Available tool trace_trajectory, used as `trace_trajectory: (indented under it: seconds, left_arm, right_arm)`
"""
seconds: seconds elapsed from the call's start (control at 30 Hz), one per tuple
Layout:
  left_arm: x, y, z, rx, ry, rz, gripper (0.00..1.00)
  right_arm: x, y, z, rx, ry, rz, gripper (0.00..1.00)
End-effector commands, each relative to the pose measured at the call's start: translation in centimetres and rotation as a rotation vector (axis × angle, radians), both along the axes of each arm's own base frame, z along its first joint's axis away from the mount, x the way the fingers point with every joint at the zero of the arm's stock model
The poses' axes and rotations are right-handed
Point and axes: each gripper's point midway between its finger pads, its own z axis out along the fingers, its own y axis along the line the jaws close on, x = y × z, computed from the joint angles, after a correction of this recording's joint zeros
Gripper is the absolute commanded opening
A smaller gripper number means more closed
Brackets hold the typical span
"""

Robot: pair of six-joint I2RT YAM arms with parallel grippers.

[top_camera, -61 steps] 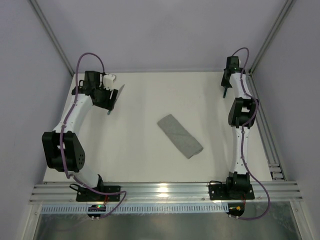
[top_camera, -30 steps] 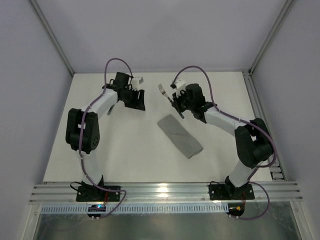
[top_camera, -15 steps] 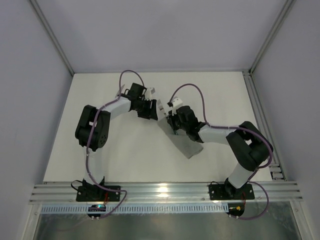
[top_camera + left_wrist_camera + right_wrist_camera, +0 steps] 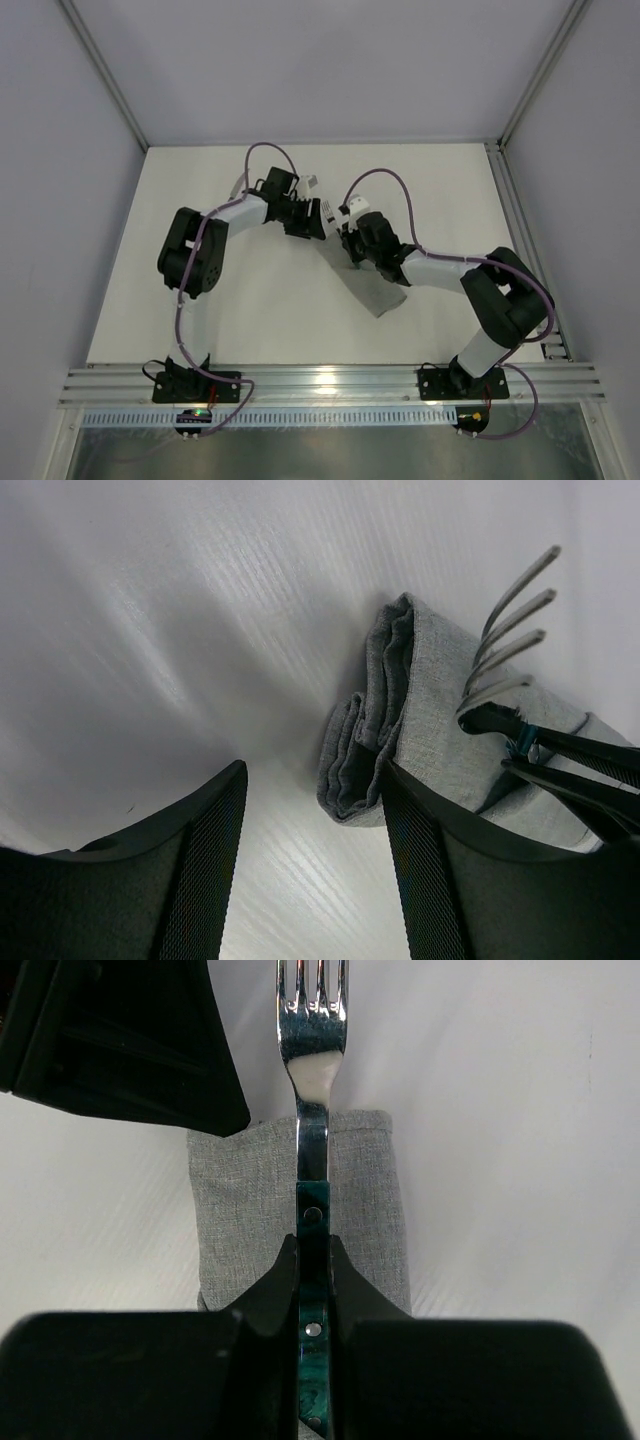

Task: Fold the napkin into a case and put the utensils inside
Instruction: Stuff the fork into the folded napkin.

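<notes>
The case [image 4: 378, 290] is a narrow folded grey pouch lying diagonally mid-table. Its layered end shows in the left wrist view [image 4: 362, 742]. My right gripper [image 4: 348, 240] is shut on the fork's teal handle [image 4: 314, 1250] and holds the fork [image 4: 312, 1070] lengthwise above the case [image 4: 355, 1205], with its tines past the far end. The tines also show in the left wrist view [image 4: 510, 630]. My left gripper [image 4: 317, 221] is open and empty at that same end [image 4: 312, 790], its right finger [image 4: 420, 860] against the cloth. The knife is at the back left of the table, partly hidden by my left arm.
The white table [image 4: 250, 300] is enclosed by grey walls with metal posts. A slotted rail [image 4: 548, 300] runs along the right edge. My left gripper's black finger [image 4: 130, 1050] sits close beside the fork in the right wrist view.
Both arms swung in from the back corners to the case's far end. The right one brought the fork over the case. The left gripper closed in beside it.
</notes>
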Motion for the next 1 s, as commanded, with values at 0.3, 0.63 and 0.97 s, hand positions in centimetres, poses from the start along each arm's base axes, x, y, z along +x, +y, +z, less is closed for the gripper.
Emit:
trace_trajectory:
  seconds: [0.3,0.63,0.97]
  left_arm:
    - [-2.6,-0.5,0.4,-0.05,0.02,-0.088,0.58]
    - [-0.2,1.6,3.7,-0.022,-0.108,-0.064,0.63]
    - [-4.9,0.7,1.2,0.095,-0.073,-0.212,0.65]
  right_arm:
    - [0.4,-0.4,1.0,-0.006,0.015,-0.052,0.03]
    - [0.2,-0.2,0.4,-0.013,0.032,-0.033,0.03]
    - [-0.5,-0.4,-0.4,-0.058,0.059,0.013,0.03]
